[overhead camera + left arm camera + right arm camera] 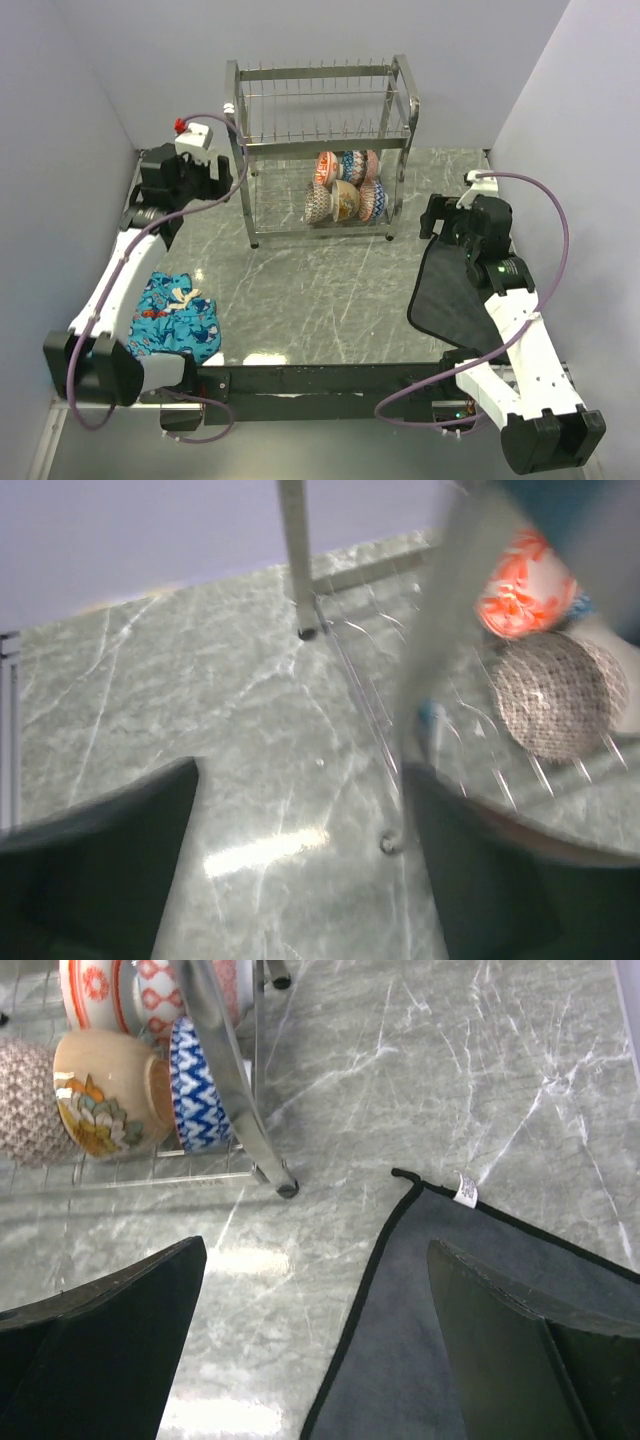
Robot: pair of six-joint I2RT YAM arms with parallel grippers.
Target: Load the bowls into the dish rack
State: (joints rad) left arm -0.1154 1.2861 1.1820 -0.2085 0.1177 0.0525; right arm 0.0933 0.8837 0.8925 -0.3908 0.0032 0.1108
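Dish rack [325,146] on grey marble table [320,290]

The dish rack [325,146] is set at the far middle of the table [320,290], close before the back wall. The bowls [345,187] are held on its lower tier, gathered at the right end in two rows, one behind the other, each tipped on its side. A cloth [175,315] is laid at the near left of the table, and a towel [450,290] is spread at the near right, its far corner near the rack's right front foot. The left gripper [230,180] is placed at the rack's left end. The right gripper [432,215] is held right of the rack, over the towel's far edge.
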